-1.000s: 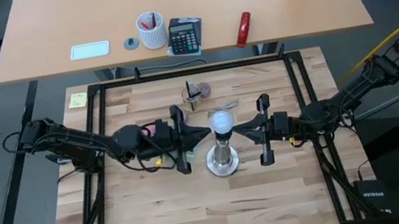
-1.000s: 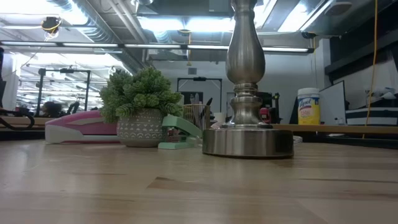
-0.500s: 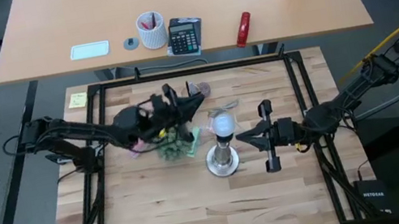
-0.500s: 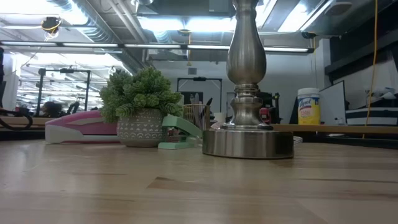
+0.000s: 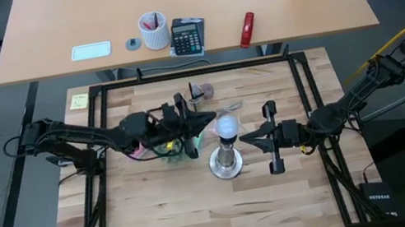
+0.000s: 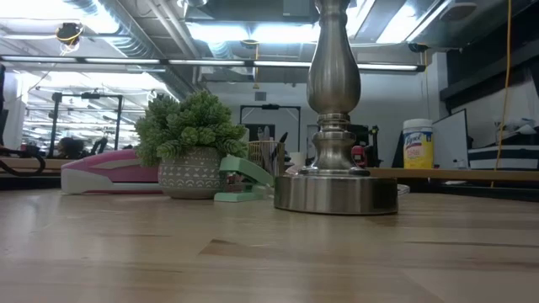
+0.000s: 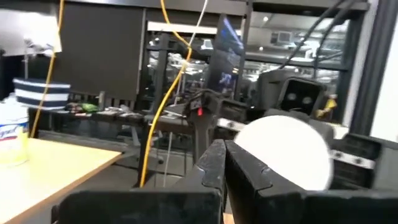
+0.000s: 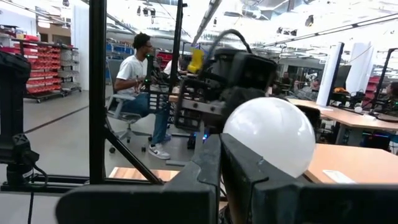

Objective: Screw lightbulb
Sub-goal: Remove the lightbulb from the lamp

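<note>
Lightbulb (image 5: 225, 124) sits upright in the stand (image 5: 227, 161), globe up, screw base down into the socket; long axis vertical. Position: roughly mid-table, slightly toward the far edge.

Left gripper (image 5: 209, 118) just beside the bulb on the left-edge side, fingers pressed together, holding nothing; tips point at the globe, and contact cannot be told. Right gripper (image 5: 245, 137) on the opposite side, near the stand's upper stem, also clenched and empty, tips apart from the bulb.

Around: small potted plant (image 6: 193, 148) and a green stapler-like tool (image 6: 244, 180) under the left arm, near the stand on its left side. Pink flat object (image 6: 109, 177) beyond the plant. Small metal cup (image 5: 197, 95) toward the far edge. Yellow sticky note (image 5: 79, 102) at the far left corner. Nothing stands between either gripper and the bulb.

Against a second ago: left gripper has swung off and come back nearer the far edge, tips now aimed at the globe; right gripper has shifted slightly toward the near edge. Bulb and stand unmoved.
</note>
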Motion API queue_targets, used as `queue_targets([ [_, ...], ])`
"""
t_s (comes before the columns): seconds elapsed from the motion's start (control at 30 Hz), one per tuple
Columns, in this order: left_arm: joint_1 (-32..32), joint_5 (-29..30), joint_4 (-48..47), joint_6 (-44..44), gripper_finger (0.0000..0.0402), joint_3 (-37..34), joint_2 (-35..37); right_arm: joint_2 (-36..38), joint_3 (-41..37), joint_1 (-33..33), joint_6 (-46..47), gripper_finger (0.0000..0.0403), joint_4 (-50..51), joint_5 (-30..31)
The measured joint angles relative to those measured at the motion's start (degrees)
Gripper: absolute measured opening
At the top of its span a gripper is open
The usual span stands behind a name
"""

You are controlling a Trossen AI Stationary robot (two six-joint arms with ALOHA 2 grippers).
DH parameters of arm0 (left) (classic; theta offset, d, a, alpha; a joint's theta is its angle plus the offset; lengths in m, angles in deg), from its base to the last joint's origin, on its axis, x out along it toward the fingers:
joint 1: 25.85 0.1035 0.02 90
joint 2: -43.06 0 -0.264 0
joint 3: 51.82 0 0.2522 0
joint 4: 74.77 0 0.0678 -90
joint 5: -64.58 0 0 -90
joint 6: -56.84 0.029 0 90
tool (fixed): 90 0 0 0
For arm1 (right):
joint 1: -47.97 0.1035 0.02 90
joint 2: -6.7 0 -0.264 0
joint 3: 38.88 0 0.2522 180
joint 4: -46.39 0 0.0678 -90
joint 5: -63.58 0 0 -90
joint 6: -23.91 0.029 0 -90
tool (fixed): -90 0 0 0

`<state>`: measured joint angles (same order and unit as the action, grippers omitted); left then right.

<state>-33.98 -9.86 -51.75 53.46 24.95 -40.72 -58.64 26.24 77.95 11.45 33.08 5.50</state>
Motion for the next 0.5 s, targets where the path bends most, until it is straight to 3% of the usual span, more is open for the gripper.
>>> queue_targets([
  [0.5,-2.2,0.5,-2.0,0.6,0.0001,0.5,-0.1,-0.1,0.0,-1.5,0.1,0.0017,-0.1,3.1],
])
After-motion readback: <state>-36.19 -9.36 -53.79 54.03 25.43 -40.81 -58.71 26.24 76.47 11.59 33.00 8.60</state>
